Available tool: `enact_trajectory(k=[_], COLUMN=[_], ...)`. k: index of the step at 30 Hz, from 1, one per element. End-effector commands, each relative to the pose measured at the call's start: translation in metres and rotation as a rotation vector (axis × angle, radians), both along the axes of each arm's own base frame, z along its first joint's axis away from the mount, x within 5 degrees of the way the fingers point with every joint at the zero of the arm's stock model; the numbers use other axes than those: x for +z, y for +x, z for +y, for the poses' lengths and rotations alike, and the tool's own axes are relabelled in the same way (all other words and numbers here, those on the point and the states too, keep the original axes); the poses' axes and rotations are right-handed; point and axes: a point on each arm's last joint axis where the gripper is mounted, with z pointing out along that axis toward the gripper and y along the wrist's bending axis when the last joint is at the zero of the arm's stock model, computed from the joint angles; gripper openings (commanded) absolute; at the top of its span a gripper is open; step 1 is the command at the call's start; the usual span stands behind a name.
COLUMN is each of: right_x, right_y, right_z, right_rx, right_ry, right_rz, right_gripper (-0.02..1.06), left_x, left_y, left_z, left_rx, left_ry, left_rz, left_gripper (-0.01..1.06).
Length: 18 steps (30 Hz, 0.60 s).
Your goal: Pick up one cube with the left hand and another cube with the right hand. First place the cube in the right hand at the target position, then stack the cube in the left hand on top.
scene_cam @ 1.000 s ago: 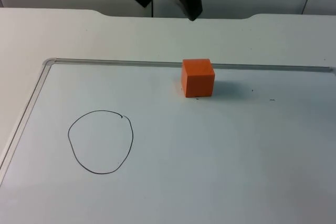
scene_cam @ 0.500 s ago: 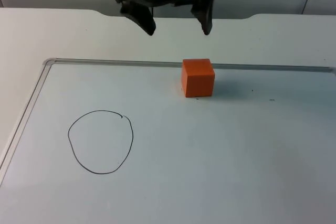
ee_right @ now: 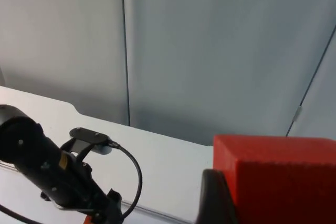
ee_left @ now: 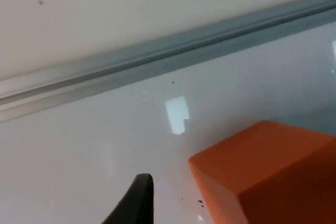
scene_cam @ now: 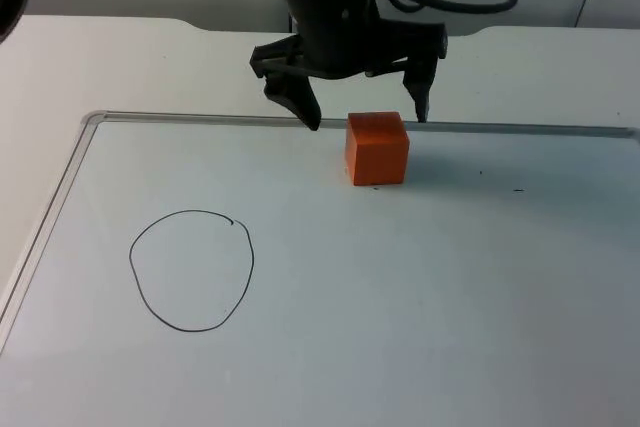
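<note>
Between the spread fingers of your left gripper sits the orange cube; lower squarely and close evenly. Your right gripper grips a red cube, raised.

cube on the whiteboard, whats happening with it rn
The left gripper is open above and just behind the orange cube, fingers either side, not gripping it yet. The cube sits on the whiteboard near its far edge; the drawn circle has nothing in it. The right gripper is shut on a red cube, held up off the table.
</note>
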Motion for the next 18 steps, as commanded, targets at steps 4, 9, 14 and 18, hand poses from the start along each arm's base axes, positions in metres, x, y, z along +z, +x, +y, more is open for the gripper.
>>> enact_trajectory(k=[4, 9, 14, 18], right_x=[0.002, 0.003, 0.003, 0.003], right_y=[0.001, 0.001, 0.001, 0.001], right_z=[-0.001, -0.001, 0.000, 0.000], right_rx=[-0.010, -0.008, -0.003, -0.001], right_ry=[-0.019, -0.015, -0.004, 0.001], right_rz=[-0.041, -0.047, -0.043, -0.048], right_gripper=[0.00, 0.00, 0.00, 0.00], left_x=[-0.005, -0.005, -0.015, -0.015], left_y=[0.003, 0.004, 0.005, 0.006], left_z=[0.002, 0.003, 0.002, 0.001], left_rx=[0.053, 0.064, 0.077, 0.096], left_ry=[0.043, 0.055, 0.045, 0.037], left_rz=[-0.014, -0.029, -0.019, -0.017], left_gripper=[1.05, 1.05, 1.05, 1.05])
